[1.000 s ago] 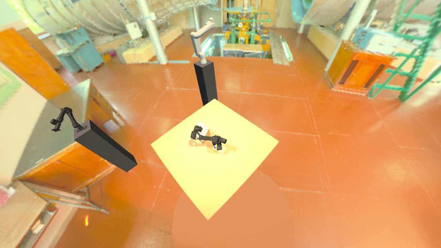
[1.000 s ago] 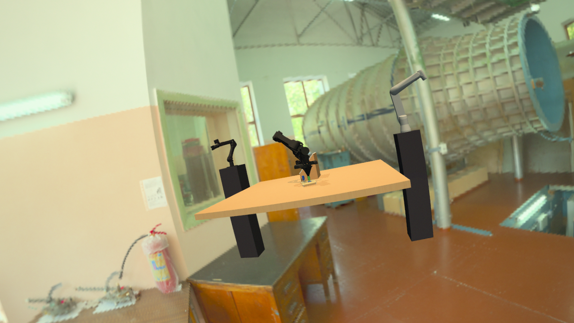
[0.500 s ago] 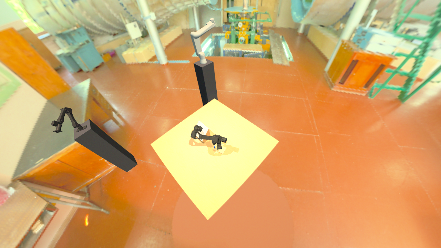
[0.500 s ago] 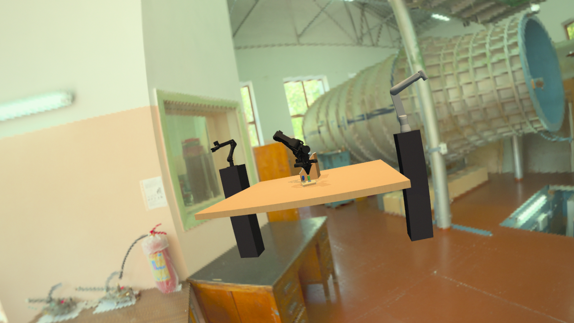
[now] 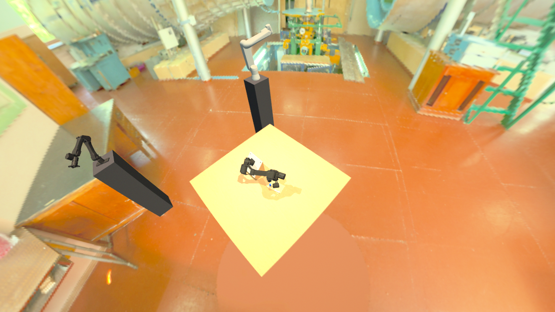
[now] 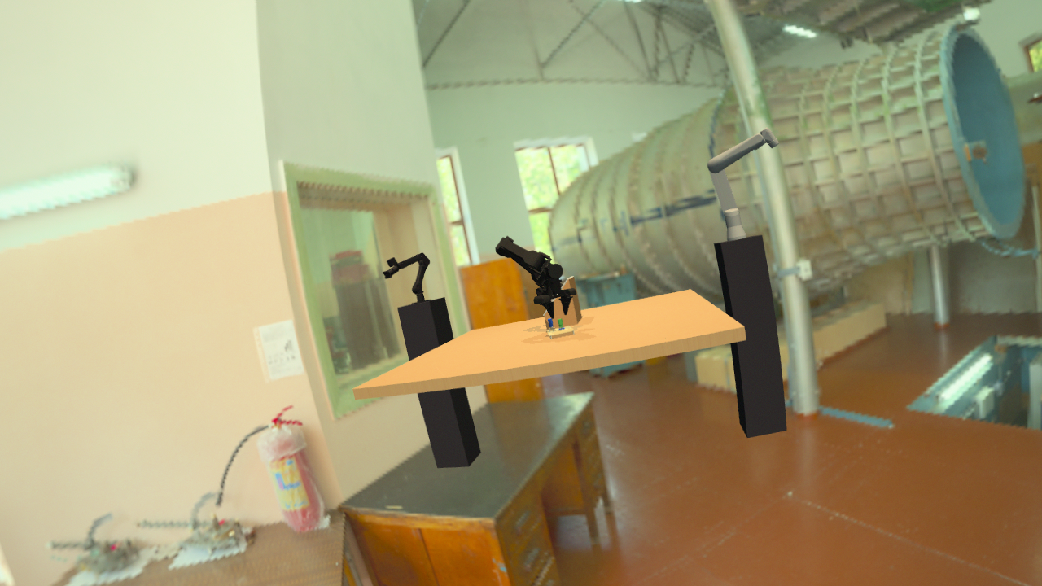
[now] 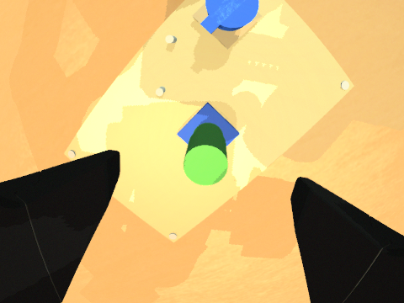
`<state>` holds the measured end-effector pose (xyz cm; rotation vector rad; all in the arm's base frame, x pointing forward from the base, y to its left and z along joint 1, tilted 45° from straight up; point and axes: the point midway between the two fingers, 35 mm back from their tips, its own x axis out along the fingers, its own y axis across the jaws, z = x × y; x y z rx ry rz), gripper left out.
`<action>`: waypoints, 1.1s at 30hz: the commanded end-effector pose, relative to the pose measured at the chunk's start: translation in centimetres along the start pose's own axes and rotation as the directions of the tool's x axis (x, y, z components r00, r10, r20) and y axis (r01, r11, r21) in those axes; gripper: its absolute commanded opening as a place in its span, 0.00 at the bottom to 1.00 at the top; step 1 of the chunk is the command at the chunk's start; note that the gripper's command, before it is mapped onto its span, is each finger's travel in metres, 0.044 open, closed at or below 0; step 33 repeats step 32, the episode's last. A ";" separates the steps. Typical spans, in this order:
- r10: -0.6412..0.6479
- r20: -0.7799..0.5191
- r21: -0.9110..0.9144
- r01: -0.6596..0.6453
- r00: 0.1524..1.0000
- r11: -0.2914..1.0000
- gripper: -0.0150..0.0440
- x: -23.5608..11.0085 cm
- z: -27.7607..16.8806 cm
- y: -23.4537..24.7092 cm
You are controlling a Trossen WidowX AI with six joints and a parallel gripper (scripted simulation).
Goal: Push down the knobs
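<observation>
In the wrist view, nearest the lens, the two matte black, wedge-shaped fingers of the pincer (image 7: 204,185) stand wide apart at the lower corners – released, with nothing between them. Between and just beyond their tips rises the smooth bright-green cylindrical knob (image 7: 205,158), its flat round top facing the camera and its darker side running down to a small blue square potentiometer body (image 7: 209,124) on the board. The fingers do not touch the knob.

The pale yellow, flat, diamond-turned circuit board (image 7: 292,96) carries small pale round studs near its corners and edge. Farther along it sits the blue round knob (image 7: 231,3), a flat disc with a short square tab on one side, lying low over its tan mount.

Under the board spreads the smooth orange-tan bench (image 7: 269,298), patched with soft shadows.

From the exterior view the dark jointed arm (image 6: 526,260) reaches down over the board (image 6: 559,331) near the middle of the flat slab bench (image 6: 655,327) – the pincer (image 6: 555,302) hangs just above the knobs. A tall black rectangular post (image 6: 750,334) stands at the bench's far corner.
</observation>
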<state>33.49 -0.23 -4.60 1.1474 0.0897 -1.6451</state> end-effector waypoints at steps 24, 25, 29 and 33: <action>0.000 0.000 -0.001 0.000 1.000 1.000 1.00 0.1 0.0 0.0; 0.000 0.000 -0.001 0.000 1.000 1.000 1.00 0.1 0.0 0.0; 0.000 0.000 -0.001 0.000 1.000 1.000 1.00 0.1 0.0 0.0; 0.000 0.000 -0.001 0.000 1.000 1.000 1.00 0.1 0.0 0.0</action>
